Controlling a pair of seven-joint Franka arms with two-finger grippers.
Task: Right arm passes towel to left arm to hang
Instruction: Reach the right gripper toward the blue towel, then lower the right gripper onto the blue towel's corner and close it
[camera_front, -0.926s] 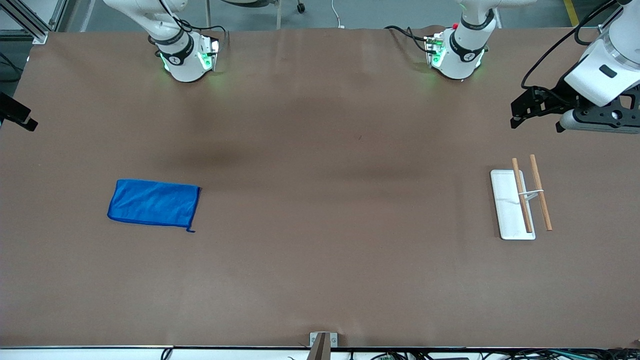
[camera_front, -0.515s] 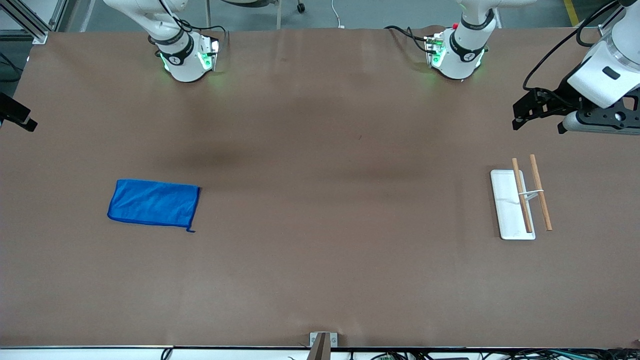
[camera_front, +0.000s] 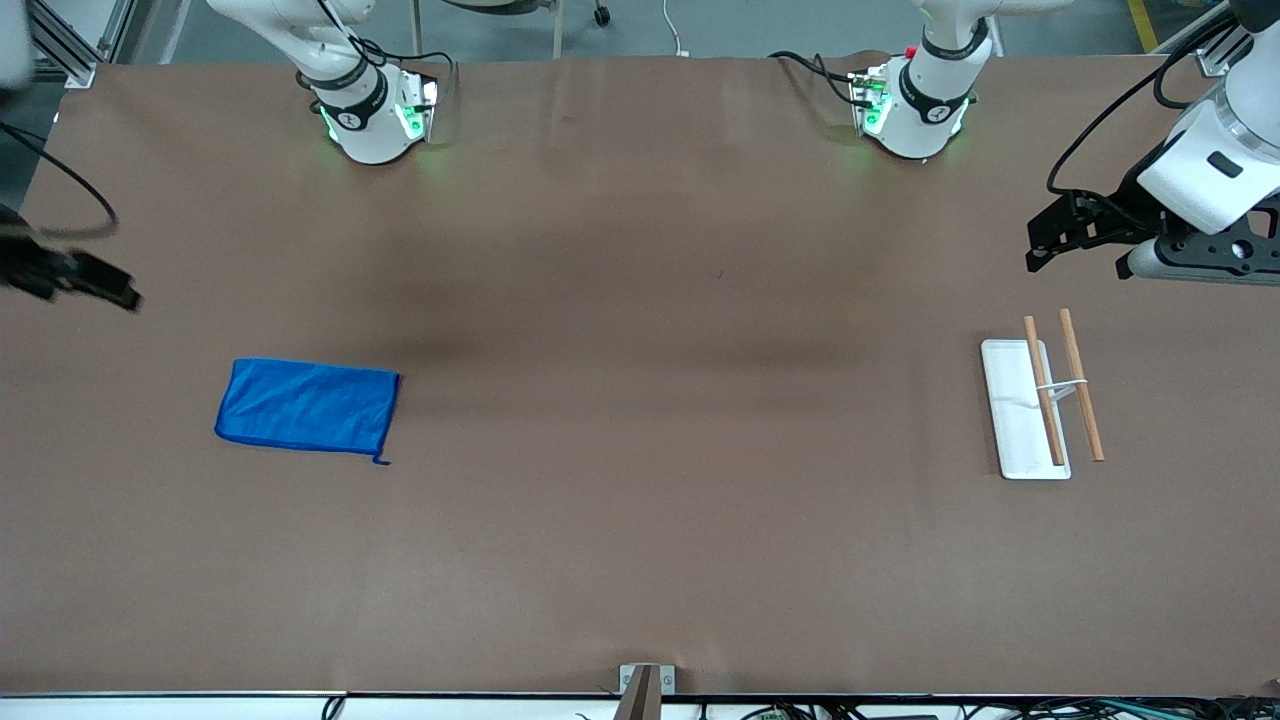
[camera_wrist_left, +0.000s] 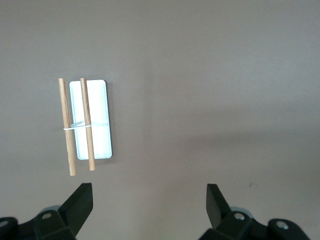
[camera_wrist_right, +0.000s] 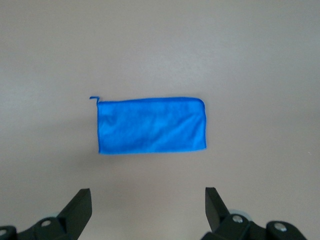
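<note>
The bright blue towel (camera_front: 308, 407) lies flat on the brown table toward the right arm's end, its corner loop at the corner nearest the front camera. It also shows in the right wrist view (camera_wrist_right: 151, 125). My right gripper (camera_front: 125, 296) hangs over bare table beside the towel, at the table's edge. Its jaws are open and empty in the right wrist view (camera_wrist_right: 148, 195). My left gripper (camera_front: 1042, 250) hangs over the table at the left arm's end, near the rack. It is open and empty (camera_wrist_left: 147, 192).
A white rack (camera_front: 1012, 410) with two wooden rods (camera_front: 1082, 385) stands toward the left arm's end; it also shows in the left wrist view (camera_wrist_left: 98, 100). A small metal bracket (camera_front: 646, 680) sits at the table edge nearest the front camera.
My right gripper has swung in from the table's edge toward the towel. My left gripper has barely moved. The towel and rack have not moved.
</note>
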